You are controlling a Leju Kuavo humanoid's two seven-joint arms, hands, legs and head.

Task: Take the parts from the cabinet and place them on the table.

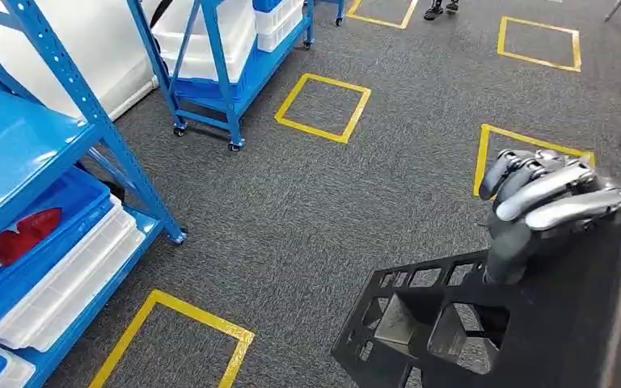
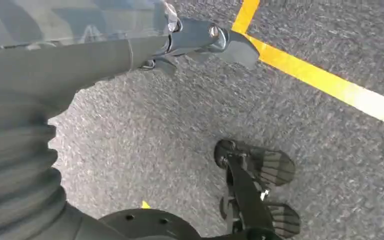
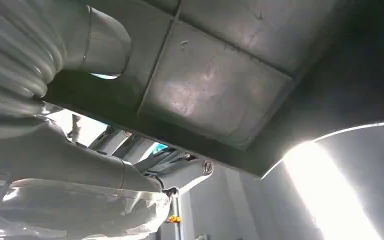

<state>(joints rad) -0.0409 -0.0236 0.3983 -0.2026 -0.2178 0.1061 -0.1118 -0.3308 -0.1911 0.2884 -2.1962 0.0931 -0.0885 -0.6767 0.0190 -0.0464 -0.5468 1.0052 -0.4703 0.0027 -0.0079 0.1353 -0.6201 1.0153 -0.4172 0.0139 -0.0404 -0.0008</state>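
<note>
The robot's right hand holds a big black part. The part is a flat piece of plastic with many square holes and ribs, like a grid. The silver fingers curl over its top edge, and the thumb goes down the near side. The part is up in the air, above the grey carpet, low on the right side of the head view. In the right wrist view, the ribbed face of the part is very close, with the hand wrapped on its edge.

The left hand hangs down over the carpet. Part of it shows in the left wrist view. It is open. It holds nothing that I can see.

On the left is a blue rack with blue shelves. A blue bin on it has a red thing inside. White trays sit under the bin. Farther back is a blue cart on wheels with white bins. Yellow tape squares are on the floor. A person's feet show at the far edge.
</note>
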